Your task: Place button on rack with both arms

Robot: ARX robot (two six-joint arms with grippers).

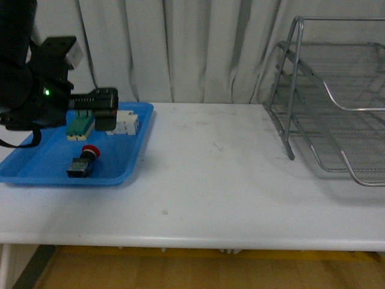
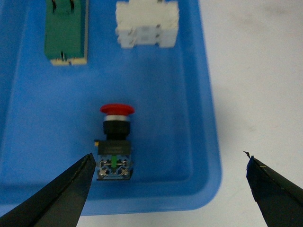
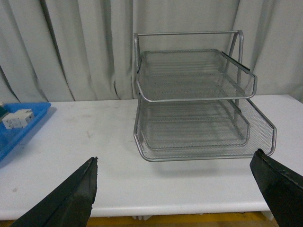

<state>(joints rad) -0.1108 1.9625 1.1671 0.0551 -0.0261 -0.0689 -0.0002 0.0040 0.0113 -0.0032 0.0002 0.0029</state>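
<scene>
I see the small push-button with red mushroom cap and dark boxy body (image 1: pixel 83 161) lying on its side in the near part of the flat blue plastic tray (image 1: pixel 139 139). Its cap points toward the green rectangular switch (image 1: pixel 79 125) and the white block-shaped part (image 1: pixel 123 122) further back. My black left arm (image 1: pixel 33 90) hangs over the tray. Its hand (image 2: pixel 170 158) is spread wide, and in the wrist view one fingertip (image 2: pixel 71 189) shows just beside the button's base; I cannot tell if they touch. The large silver two-tier wire mesh rack (image 1: pixel 337 108) stands well apart on the white bench (image 1: pixel 210 186), at the right. My right hand (image 3: pixel 175 158) is also spread wide, facing the rack's open front and holding nothing.
</scene>
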